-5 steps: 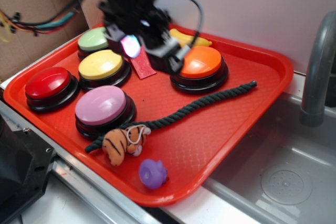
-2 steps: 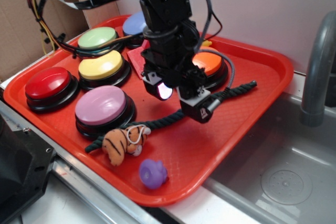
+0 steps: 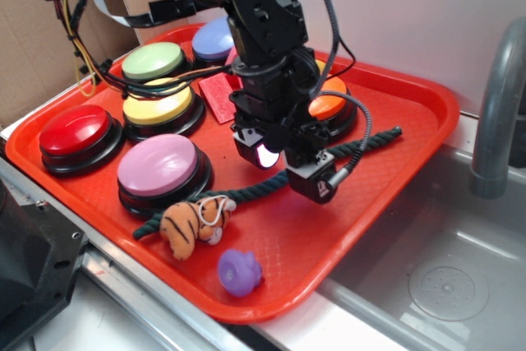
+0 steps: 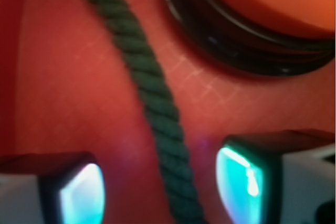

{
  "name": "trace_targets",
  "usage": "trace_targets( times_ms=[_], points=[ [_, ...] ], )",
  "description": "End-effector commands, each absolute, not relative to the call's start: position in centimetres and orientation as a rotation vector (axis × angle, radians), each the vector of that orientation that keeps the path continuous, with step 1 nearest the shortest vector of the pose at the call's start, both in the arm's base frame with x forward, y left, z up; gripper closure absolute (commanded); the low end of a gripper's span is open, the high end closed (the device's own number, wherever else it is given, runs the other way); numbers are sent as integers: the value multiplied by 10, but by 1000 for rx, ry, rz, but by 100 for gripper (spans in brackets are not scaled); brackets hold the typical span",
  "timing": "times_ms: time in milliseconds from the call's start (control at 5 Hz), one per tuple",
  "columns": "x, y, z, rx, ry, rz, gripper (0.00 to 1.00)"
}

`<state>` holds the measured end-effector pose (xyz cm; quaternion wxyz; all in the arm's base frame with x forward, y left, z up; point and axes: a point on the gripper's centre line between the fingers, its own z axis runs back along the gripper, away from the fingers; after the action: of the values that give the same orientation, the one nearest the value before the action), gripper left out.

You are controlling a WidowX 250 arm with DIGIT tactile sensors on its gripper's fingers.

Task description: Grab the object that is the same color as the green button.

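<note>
Green rope [image 3: 246, 191] lies limp across the red tray [image 3: 411, 121], running from approx 8 o'clock by the tiger plush [image 3: 193, 223] up to 2 o'clock past the orange button [image 3: 329, 104]. Gripper [image 3: 288, 166] is right over its mid stretch, low to the tray. In the wrist view the rope [image 4: 157, 98] runs btwn the two fingers [image 4: 244, 179], jaws spread wide, a gap each side, nothing clasped. Orange button's black base [image 4: 247, 51] sits at 1 o'clock in that view, near the rope but apart. Green button [image 3: 152, 61] is at the tray's 10 o'clock, w/ the yellow button [image 3: 156, 104] just in front of it. Pink button [image 3: 160, 166] sits beside the rope's lower end; purple toy [image 3: 238, 271] near the front rim.
</note>
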<state>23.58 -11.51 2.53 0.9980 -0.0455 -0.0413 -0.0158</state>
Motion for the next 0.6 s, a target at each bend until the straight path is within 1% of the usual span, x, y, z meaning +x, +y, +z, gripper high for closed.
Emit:
trace_targets(
  times_ms=[0, 400],
  points=[
    [238, -121, 22, -61, -116, -40, 100],
    [237, -120, 25, -32, -126, -24, 100]
  ],
)
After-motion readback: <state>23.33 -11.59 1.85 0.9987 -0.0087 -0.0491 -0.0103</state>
